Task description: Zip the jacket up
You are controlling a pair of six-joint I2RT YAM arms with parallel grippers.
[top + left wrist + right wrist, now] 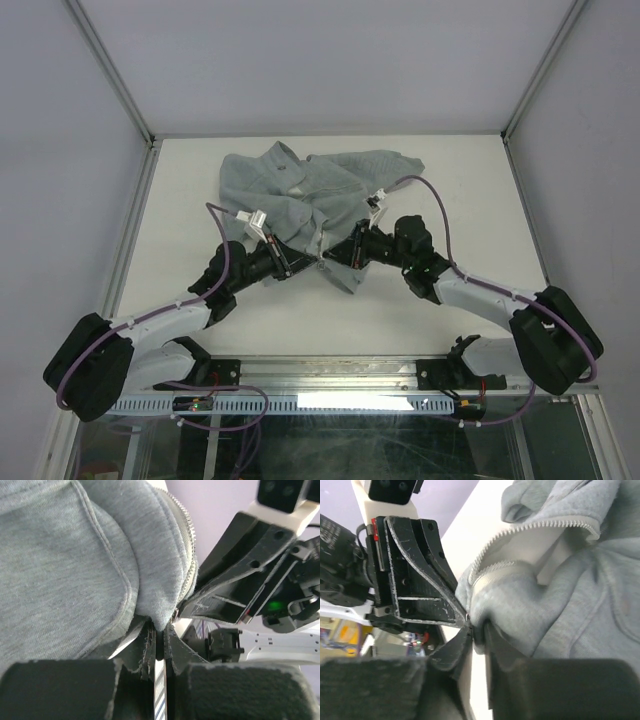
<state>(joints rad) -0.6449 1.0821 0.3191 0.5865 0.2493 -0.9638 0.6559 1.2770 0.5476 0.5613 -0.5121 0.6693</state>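
Observation:
The pale grey-green jacket (pixel 310 195) lies rumpled at the middle back of the table, its front open and white zipper teeth (pixel 520 530) showing along both edges. My left gripper (pixel 298 266) is shut on the jacket's lower hem corner (pixel 160 620), beside the zipper teeth (pixel 189 555). My right gripper (pixel 338 256) is shut on the facing hem corner (pixel 485 620). The two grippers meet tip to tip at the jacket's near edge, fingers almost touching. A small metal piece (pixel 175 614) shows at the hem between them.
White table top (pixel 180 277) with grey enclosure walls on three sides. An aluminium rail (pixel 330 375) runs along the near edge by the arm bases. Each arm's fingers fill part of the other's wrist view.

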